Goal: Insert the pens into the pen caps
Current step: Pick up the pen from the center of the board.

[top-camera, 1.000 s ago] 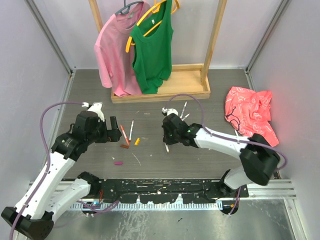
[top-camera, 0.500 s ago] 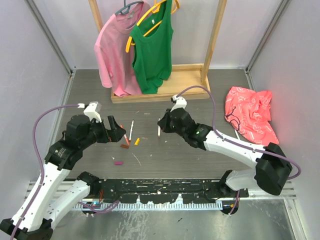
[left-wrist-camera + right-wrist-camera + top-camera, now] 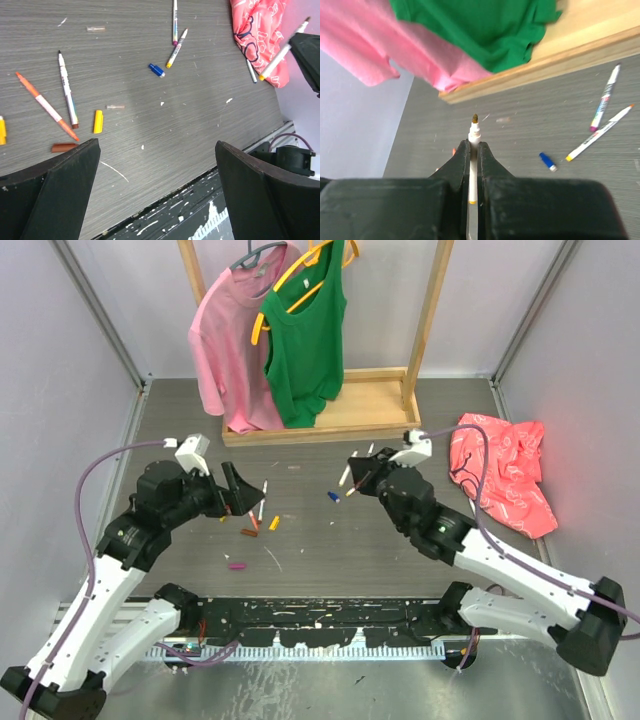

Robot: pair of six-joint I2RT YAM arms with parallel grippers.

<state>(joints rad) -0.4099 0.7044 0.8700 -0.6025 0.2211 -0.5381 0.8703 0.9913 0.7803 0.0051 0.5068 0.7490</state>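
My right gripper (image 3: 474,150) clamps a white pen (image 3: 474,131), tip forward. My left gripper (image 3: 156,147) gapes wide, holding nothing.

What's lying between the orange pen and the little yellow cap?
A white pen with a dark tip lies between the orange pen and the yellow cap, clearest in the left wrist view.

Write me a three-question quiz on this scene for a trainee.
1. True or false: the right tool is shut on a pen.
2. The blue cap is: A) lying on the table, B) held in the right tool, C) fitted on the held pen.
3. Fill in: the left tool stands ____ above the table.
Key: 1 true; 2 A; 3 open.
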